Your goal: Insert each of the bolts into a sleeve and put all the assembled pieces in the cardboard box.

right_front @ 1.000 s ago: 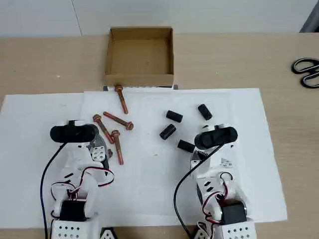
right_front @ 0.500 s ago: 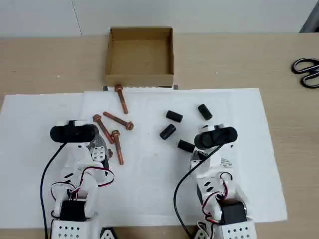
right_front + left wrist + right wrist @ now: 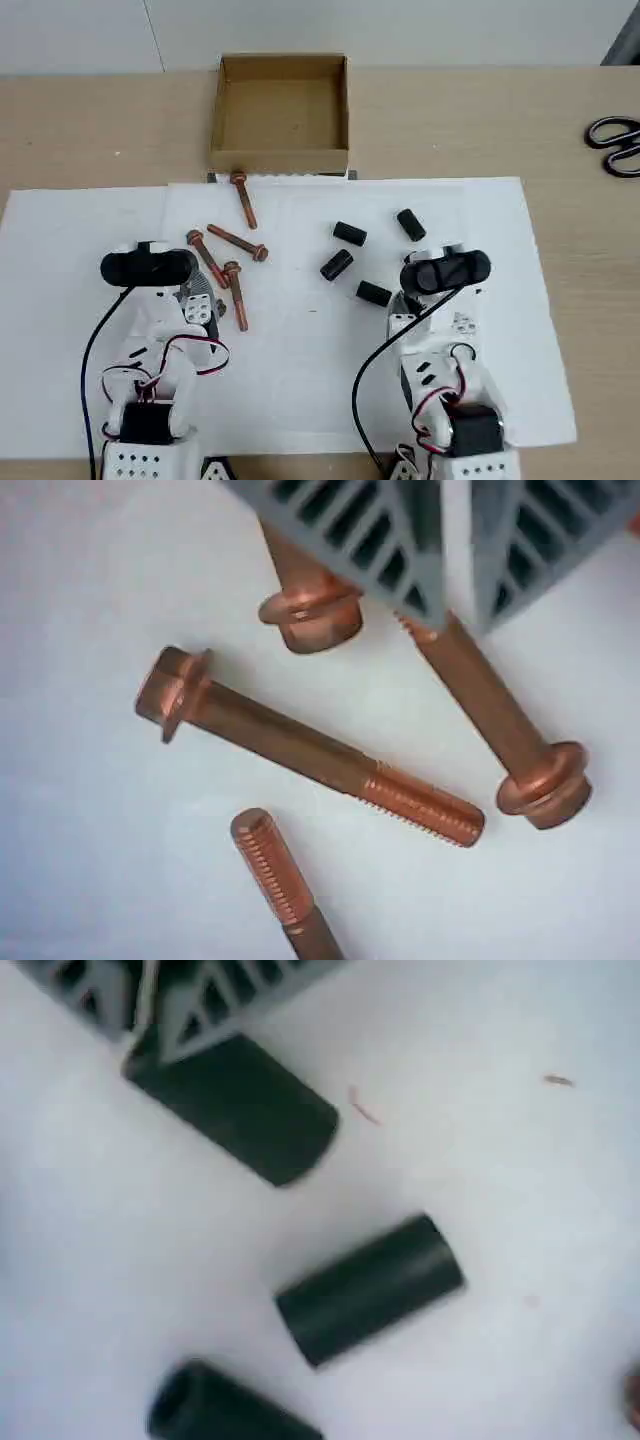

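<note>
Several copper bolts lie left of centre on the white paper: one (image 3: 243, 198) by the cardboard box (image 3: 283, 150), two at an angle close together, and one (image 3: 236, 295) beside the left arm (image 3: 148, 267). My left gripper (image 3: 458, 610) hovers shut just above that bolt's shank (image 3: 490, 705), with another whole bolt (image 3: 310, 755) close by. Several black sleeves lie right of centre (image 3: 349, 234) (image 3: 410, 224) (image 3: 337, 264) (image 3: 373, 293). My right gripper (image 3: 145, 1035) is shut, its tips at one end of a sleeve (image 3: 235, 1110); a second sleeve (image 3: 370, 1288) lies beyond.
The box is open-topped and holds nothing, standing at the paper's far edge. Scissors (image 3: 615, 145) lie on the bare wooden table at the far right. The right arm (image 3: 445, 272) stands just right of the nearest sleeve.
The right arm has shifted to the right, uncovering the nearest sleeve. The left arm, the bolts and the other sleeves have stayed put.
</note>
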